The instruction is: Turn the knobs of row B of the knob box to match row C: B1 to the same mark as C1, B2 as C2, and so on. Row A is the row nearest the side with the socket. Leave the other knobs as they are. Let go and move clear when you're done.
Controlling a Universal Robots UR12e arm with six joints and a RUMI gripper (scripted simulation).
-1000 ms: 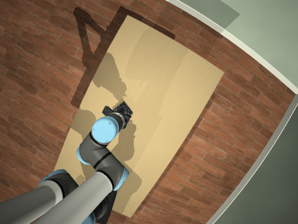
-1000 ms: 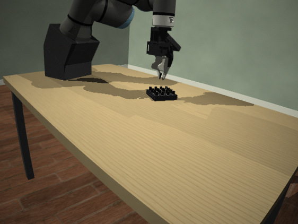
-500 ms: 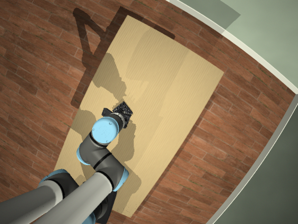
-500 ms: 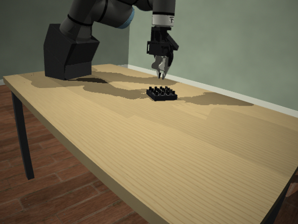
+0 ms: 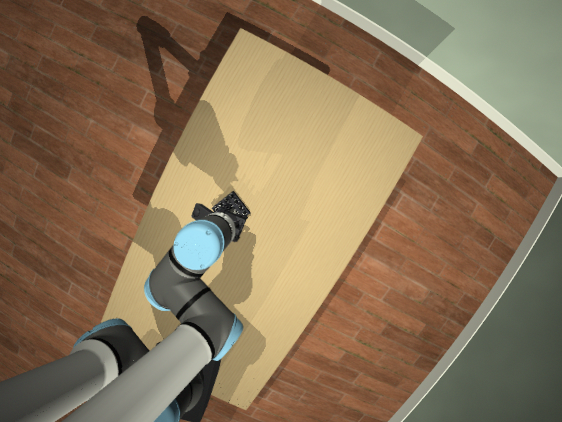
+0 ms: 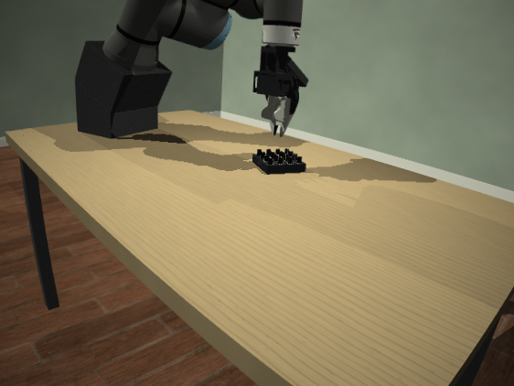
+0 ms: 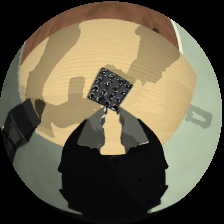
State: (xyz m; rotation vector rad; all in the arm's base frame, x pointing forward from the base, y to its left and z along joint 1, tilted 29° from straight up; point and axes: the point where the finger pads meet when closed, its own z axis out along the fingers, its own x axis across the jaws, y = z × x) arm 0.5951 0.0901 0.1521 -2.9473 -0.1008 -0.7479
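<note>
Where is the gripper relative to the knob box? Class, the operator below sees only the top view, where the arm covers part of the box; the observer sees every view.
Operator: Is the gripper touching the knob box?
Observer: No. In the exterior view the gripper hangs above the knob box, with a gap between the fingertips and the knobs.
Operator: Are the fingers wide apart?
Observer: No. In the wrist view the fingers stand close at the tips, a narrow gap between them, and nothing held.
Operator: Can you read the knob marks?
Observer: No. The wrist view shows the whole top of the box just beyond the fingertips, but the marks are too small to tell.
</note>
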